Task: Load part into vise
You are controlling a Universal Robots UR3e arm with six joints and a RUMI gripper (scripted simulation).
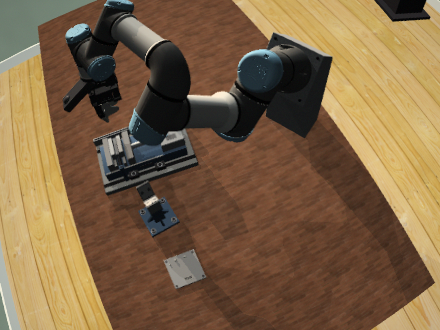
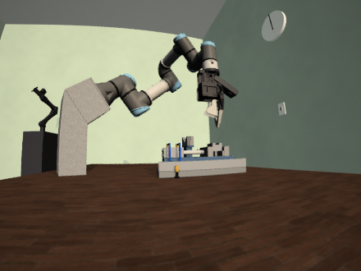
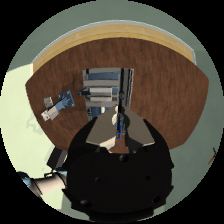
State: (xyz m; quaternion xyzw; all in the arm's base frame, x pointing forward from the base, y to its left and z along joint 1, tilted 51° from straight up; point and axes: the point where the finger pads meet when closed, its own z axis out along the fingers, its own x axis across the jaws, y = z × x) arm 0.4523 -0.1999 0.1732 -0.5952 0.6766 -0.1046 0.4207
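Across the dark worktop (image 1: 280, 210) (image 2: 180, 222) (image 3: 165, 80), right of centre in the exterior view, sits the vise (image 1: 151, 176) (image 2: 205, 168) (image 3: 129, 92), where what looks like the part (image 1: 118, 147) (image 3: 102, 95) lies. Above it hangs the gripper (image 1: 104, 118) (image 2: 218, 125) (image 3: 118, 105), apart from the vise, its jaws pressed together on nothing.

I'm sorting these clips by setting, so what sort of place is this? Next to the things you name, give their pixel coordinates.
Probably a small machine-tending work cell set up in a plain room: a robot arm (image 1: 165, 75) (image 2: 157, 91) on an angled pedestal (image 1: 290, 117) (image 2: 73, 135), a vise (image 1: 150, 176) (image 2: 203, 167), and a wall clock (image 2: 273, 25).
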